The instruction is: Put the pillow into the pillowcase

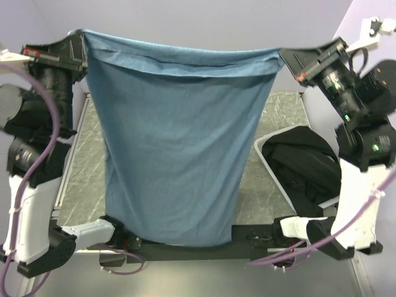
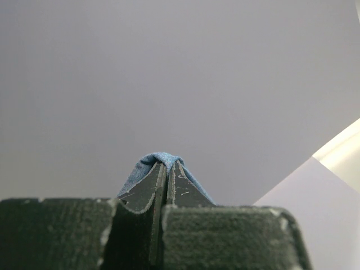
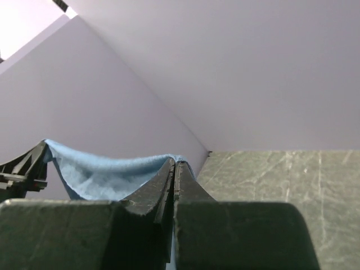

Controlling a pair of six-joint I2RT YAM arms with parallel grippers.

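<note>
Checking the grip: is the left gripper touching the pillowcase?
Touching. The left wrist view shows the left gripper shut on a fold of the pillowcase, with blue cloth poking out around it.

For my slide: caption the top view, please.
Left jaws and right jaws hold the blue pillowcase by its top corners.

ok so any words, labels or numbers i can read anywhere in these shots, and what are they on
None can be read in any view.
The large dusty-blue cloth pillowcase, pinched at its top corners by the left end effector and the right end effector, is plain, with no print showing.
The black fabric bundle and the grey marbled table show no writing either.
</note>
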